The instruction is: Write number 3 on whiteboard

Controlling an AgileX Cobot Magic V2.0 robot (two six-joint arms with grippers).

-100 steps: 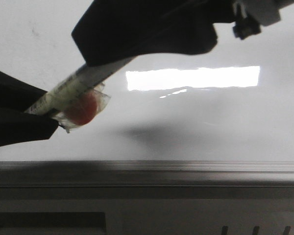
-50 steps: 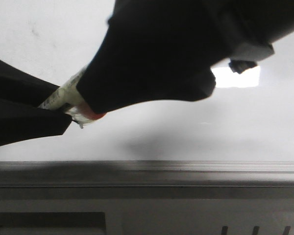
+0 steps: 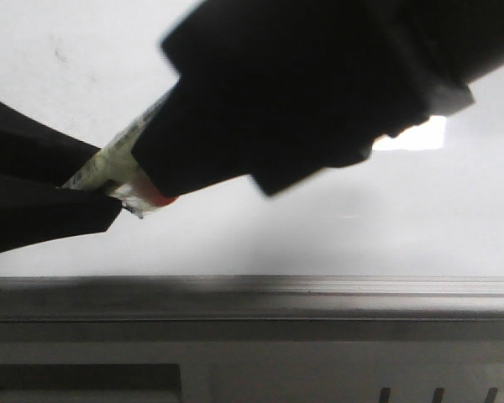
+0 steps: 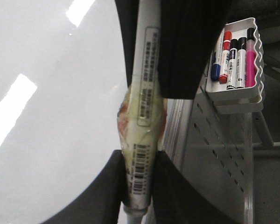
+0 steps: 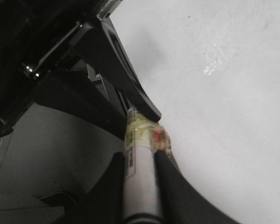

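Over the whiteboard (image 3: 260, 243): both my arms meet on one marker (image 3: 122, 155), seen in the front view at about 9 o'clock of centre.
Left claw (image 4: 139, 186): its two dark fingers (image 4: 105, 196) are closed tight on the marker's barcoded lower barrel; no gap shows between finger and barrel.
Right claw (image 5: 139, 186): its fingers are pressed against either side of the white barrel, gripping the same marker from the opposite end; in the front view this arm is a blurred dark mass from 12 to 2 o'clock.
Marker: white barrel with printed label; a wrap of clear tape with a red-orange patch (image 3: 155, 197) bulges around its middle; it lies tilted, rising towards 1 o'clock in the front view; its tip is hidden inside the grip.
Whiteboard: glossy white, filling the upper frame; a bright light patch (image 3: 420, 134) reflects at 3 o'clock, partly covered by my right arm; the grey edge strip (image 3: 319, 290) runs across at 6 o'clock.
Number 3: no stroke of it is visible on the exposed board surface in any view.
Pen tray (image 4: 252, 95): a white holder beyond the board's edge in the left wrist view, holding blue, red, black and pink markers (image 4: 233, 56) flat side by side.
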